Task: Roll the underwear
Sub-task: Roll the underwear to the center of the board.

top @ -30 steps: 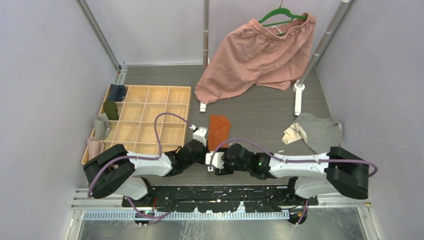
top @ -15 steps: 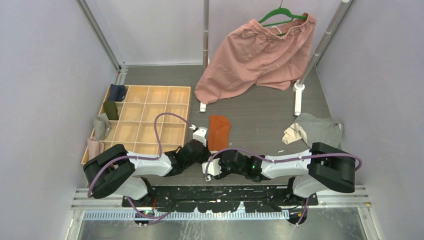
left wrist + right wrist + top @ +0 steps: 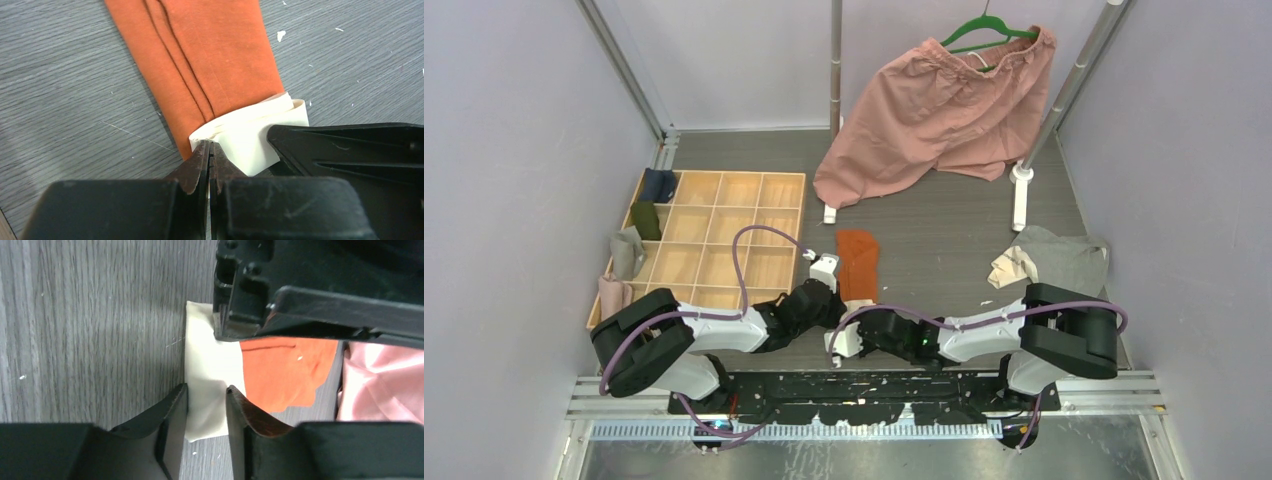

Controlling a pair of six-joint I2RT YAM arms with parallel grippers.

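Grey wood-grain tabletop (image 3: 944,230) bears, nearest the bases, the right gripper (image 3: 206,400) with jaws partly apart around the cream waistband of the rust-orange underwear (image 3: 858,260), just beyond it the left gripper (image 3: 208,150) pinched shut on that band's corner, and farther right the grey underwear (image 3: 1064,265) lying crumpled.

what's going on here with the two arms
Both arms are on the orange underwear, folded into a long strip on the table. The left claw is shut at one corner of its cream waistband; the right claw straddles the band's other end, jaws apart. The strip is not rolled yet. The grey underwear lies off to the right.
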